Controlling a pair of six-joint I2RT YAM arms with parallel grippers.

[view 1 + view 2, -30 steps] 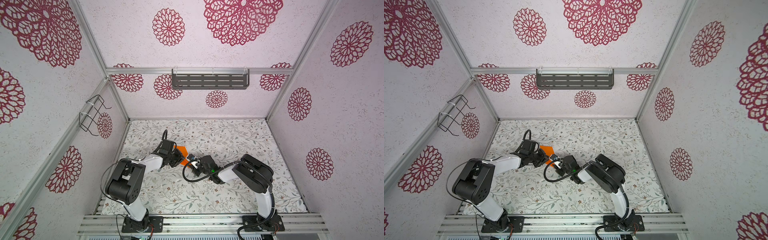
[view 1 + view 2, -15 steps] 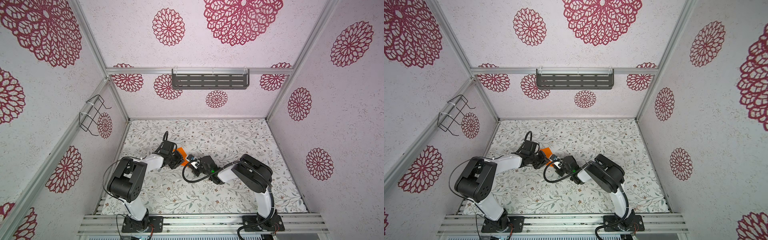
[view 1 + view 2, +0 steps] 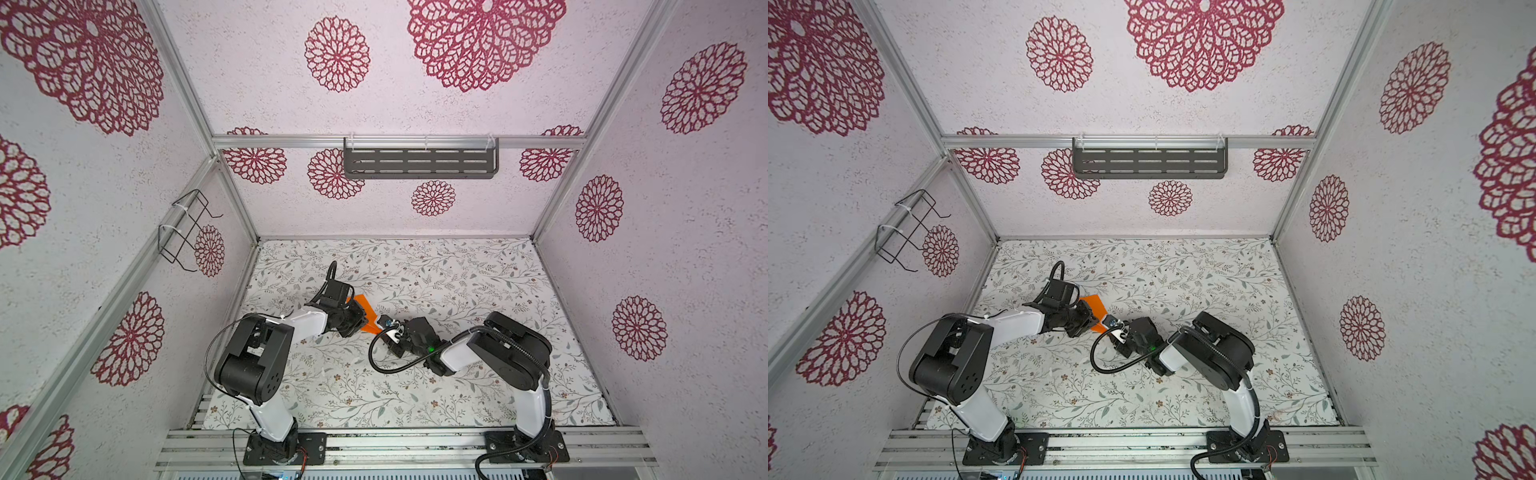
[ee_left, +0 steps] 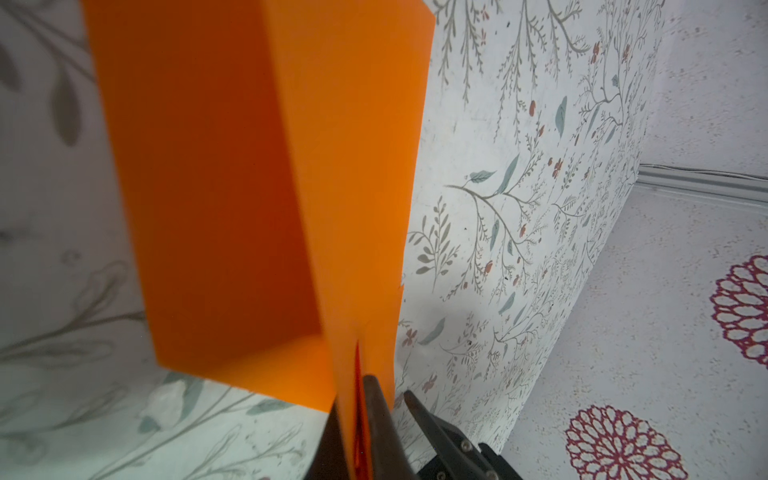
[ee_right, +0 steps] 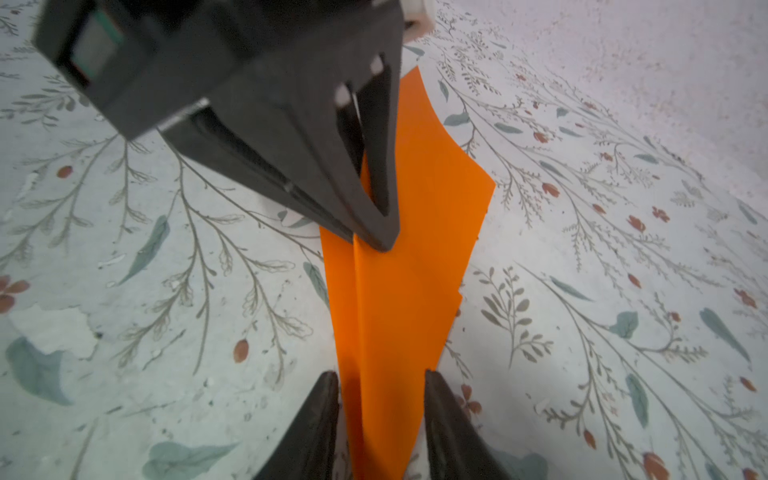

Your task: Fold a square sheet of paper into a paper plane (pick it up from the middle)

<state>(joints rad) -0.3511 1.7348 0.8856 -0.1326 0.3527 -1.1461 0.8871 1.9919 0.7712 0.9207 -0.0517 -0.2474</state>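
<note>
Closed further over the last second, the left gripper was clamped on the part-folded orange paper plane, left of the middle of the floral table. The right gripper was set part-way apart astride the plane's narrow end; whether it gripped could not be told.

Pale walls with crimson rosettes enclose a leaf-printed floor.

Left arm and right arm: white links, black joints, looping black cable, green light (tiny); screwed base plates at 6 o'clock.
</note>
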